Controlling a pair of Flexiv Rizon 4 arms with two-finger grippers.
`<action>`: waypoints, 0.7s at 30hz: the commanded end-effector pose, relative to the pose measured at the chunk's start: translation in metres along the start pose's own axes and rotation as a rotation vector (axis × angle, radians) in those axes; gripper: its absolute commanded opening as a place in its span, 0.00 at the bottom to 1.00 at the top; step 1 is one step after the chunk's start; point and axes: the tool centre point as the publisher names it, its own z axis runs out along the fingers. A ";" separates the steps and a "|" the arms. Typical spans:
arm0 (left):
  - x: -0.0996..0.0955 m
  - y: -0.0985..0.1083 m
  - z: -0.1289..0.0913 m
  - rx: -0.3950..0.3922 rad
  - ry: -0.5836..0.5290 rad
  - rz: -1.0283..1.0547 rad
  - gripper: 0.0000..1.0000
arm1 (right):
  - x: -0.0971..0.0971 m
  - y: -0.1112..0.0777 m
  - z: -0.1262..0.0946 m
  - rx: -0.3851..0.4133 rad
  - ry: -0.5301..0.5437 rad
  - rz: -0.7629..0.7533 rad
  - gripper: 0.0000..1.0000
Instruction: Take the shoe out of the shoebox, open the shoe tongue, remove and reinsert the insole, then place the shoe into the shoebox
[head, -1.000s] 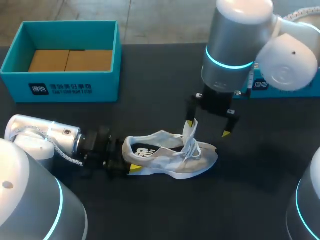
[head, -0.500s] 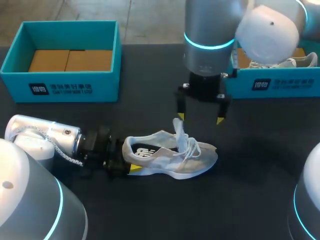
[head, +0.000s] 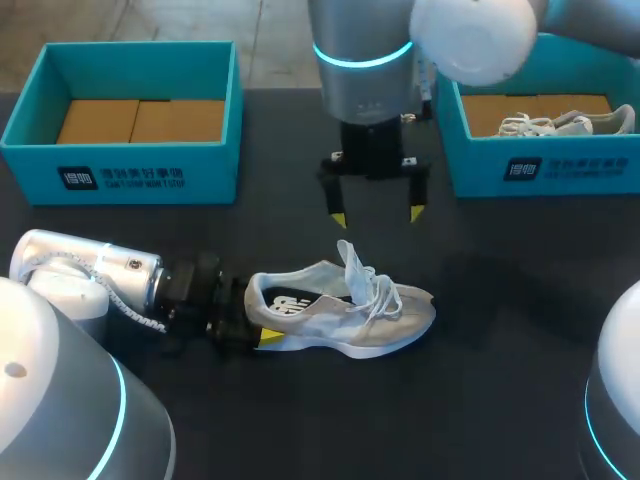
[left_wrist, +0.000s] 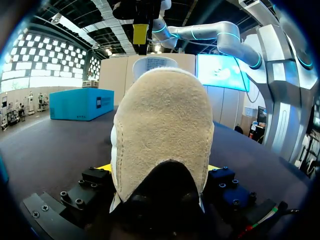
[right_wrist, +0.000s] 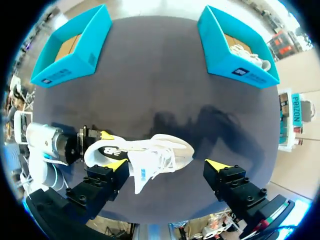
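A white and grey shoe (head: 345, 312) lies on its sole on the dark table (head: 500, 330), toe to the right, its tongue (head: 353, 262) and loose laces standing up. My left gripper (head: 258, 315) lies low on the table and is shut on the shoe's heel. In the left wrist view the beige heel (left_wrist: 160, 135) fills the space between the fingers. My right gripper (head: 377, 214) hangs open above the table just behind the shoe and holds nothing. Its wrist view looks straight down on the shoe (right_wrist: 150, 152) under the right gripper (right_wrist: 167, 165).
A teal shoebox (head: 130, 175) with a bare cardboard floor stands at the back left. A second teal box (head: 530, 170) at the back right holds another white shoe (head: 560, 125). The right arm's thick body rises between the two boxes.
My right gripper has risen from the tongue and moved left and toward the back. The tongue now stands free. The left gripper and the shoe stayed put.
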 end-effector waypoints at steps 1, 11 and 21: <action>0.002 0.004 0.000 -0.001 0.000 0.000 0.00 | 0.008 0.000 -0.008 -0.014 -0.072 -0.033 0.20; 0.002 0.004 0.000 -0.001 0.000 0.000 0.00 | 0.023 0.002 -0.015 -0.086 0.047 -0.363 0.00; 0.002 0.004 0.000 -0.001 0.000 0.000 0.00 | 0.038 0.001 -0.018 -0.092 0.075 -0.707 0.00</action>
